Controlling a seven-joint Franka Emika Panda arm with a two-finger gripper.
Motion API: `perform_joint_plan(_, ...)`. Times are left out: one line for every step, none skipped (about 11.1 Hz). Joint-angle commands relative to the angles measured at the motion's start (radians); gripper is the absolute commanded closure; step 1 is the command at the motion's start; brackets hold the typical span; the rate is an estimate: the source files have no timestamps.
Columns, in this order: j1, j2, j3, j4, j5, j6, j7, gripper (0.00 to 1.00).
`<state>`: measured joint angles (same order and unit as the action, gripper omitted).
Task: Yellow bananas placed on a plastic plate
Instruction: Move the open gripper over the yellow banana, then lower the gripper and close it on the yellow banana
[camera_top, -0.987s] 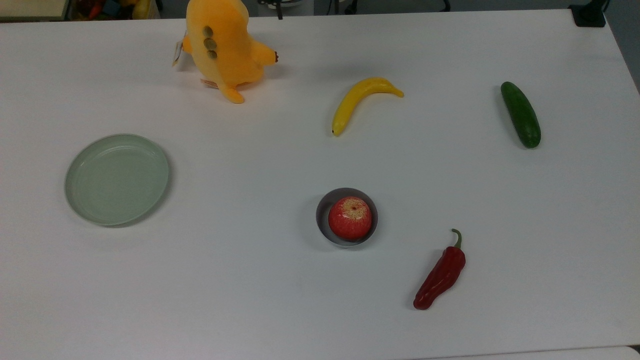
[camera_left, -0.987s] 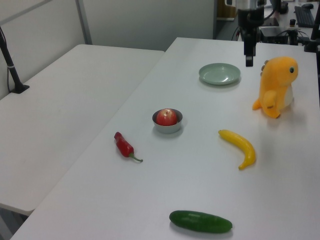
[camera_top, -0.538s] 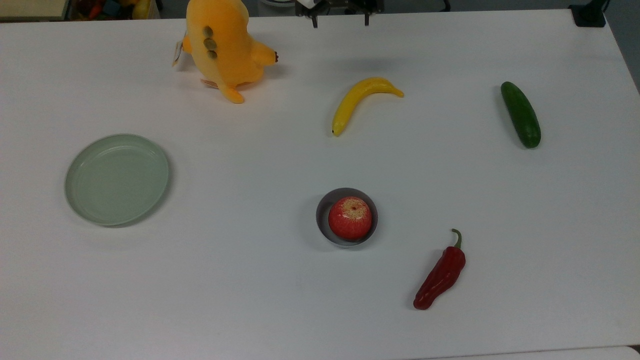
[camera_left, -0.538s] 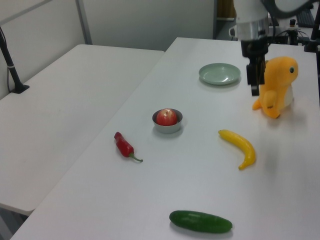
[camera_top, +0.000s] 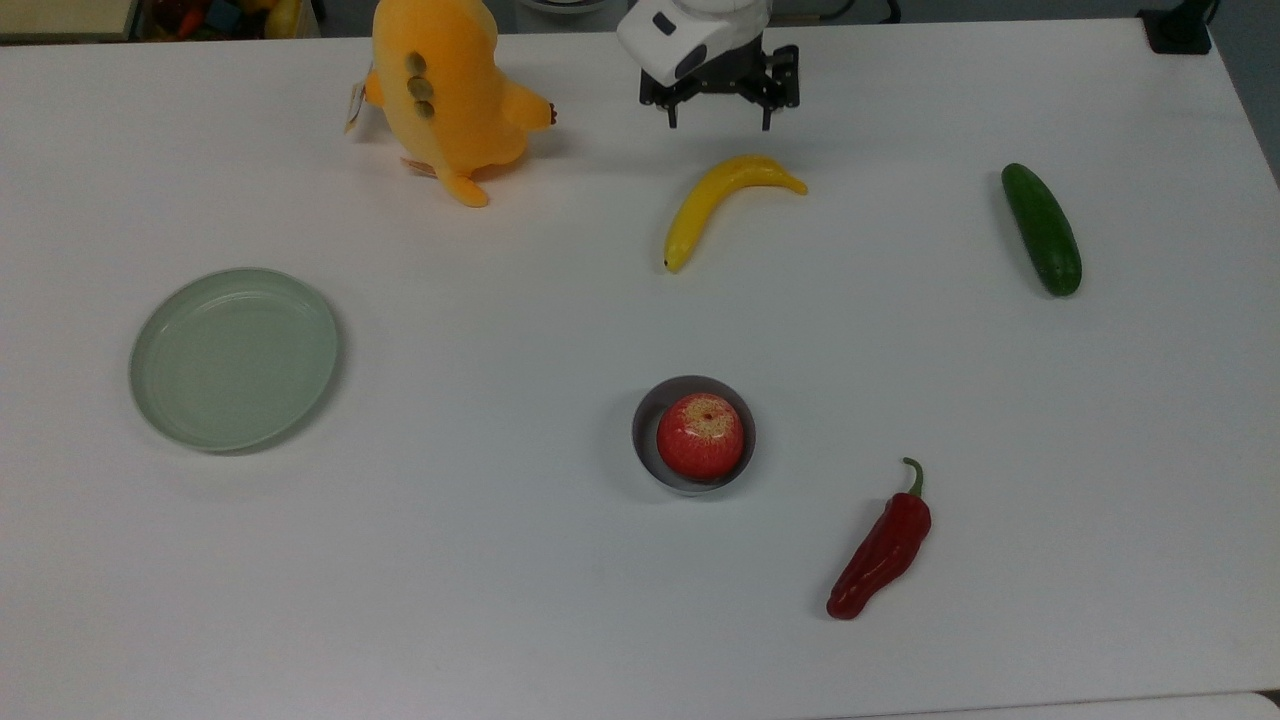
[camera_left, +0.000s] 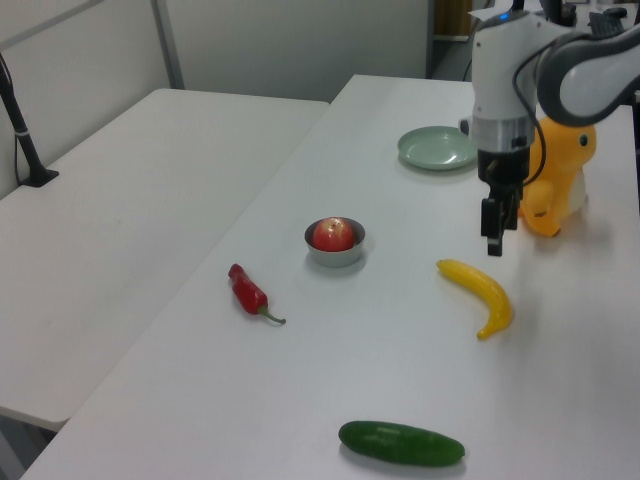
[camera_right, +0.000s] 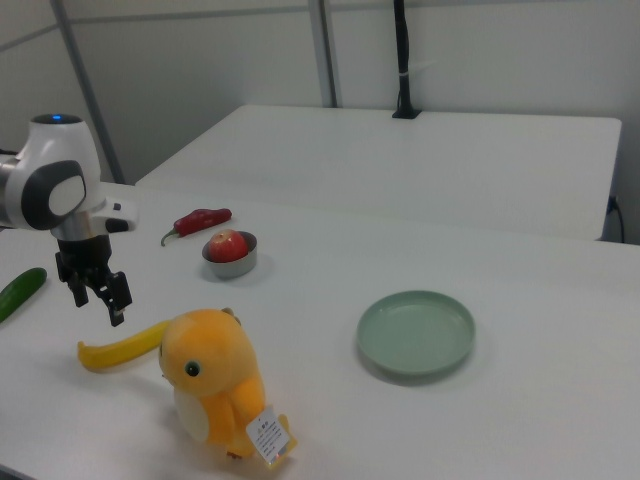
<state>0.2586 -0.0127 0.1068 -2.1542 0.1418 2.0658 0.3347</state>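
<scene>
Here, fingers (camera_top: 720, 125) spread wide, empty, above the table, yellow banana (camera_top: 722, 203) just beside, untouched

The white arm (camera_left: 520, 70) reaches in from the far edge of the top view and bends down at the wrist. The black gripper (camera_top: 720, 125) points straight down, above the surface and touching nothing. Its 2 fingers (camera_right: 116, 312) stand apart and hold nothing.

Lab or office, white tables (camera_right: 420, 170), grey partition walls (plain) (camera_left: 290, 45)
</scene>
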Motion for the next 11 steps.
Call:
perform_joint_plan(0.007,0.057,0.001,-0.015,0.01,0.109,0.049,0.0)
perform_joint_plan(0.007,0.085,0.001,-0.015,0.01,0.143,0.069,0.0)
perform_joint_plan(0.014,0.112,0.001,-0.015,0.004,0.177,0.09,0.0)
perform_joint_plan(0.019,0.14,0.001,-0.015,-0.001,0.21,0.113,0.0)
perform_joint_plan(0.019,0.158,0.001,-0.015,-0.005,0.232,0.13,0.0)
perform_joint_plan(0.019,0.165,0.001,-0.013,-0.013,0.235,0.135,0.0)
perform_joint_plan(0.019,0.18,0.001,-0.012,-0.014,0.237,0.148,0.0)
perform_joint_plan(0.016,0.189,0.001,-0.009,-0.014,0.24,0.162,0.0)
perform_joint_plan(0.017,0.194,0.001,-0.009,-0.027,0.235,0.162,0.0)
perform_joint_plan(0.017,0.195,0.001,-0.009,-0.045,0.234,0.164,0.05)
perform_joint_plan(0.016,0.197,0.001,-0.009,-0.053,0.234,0.162,0.22)
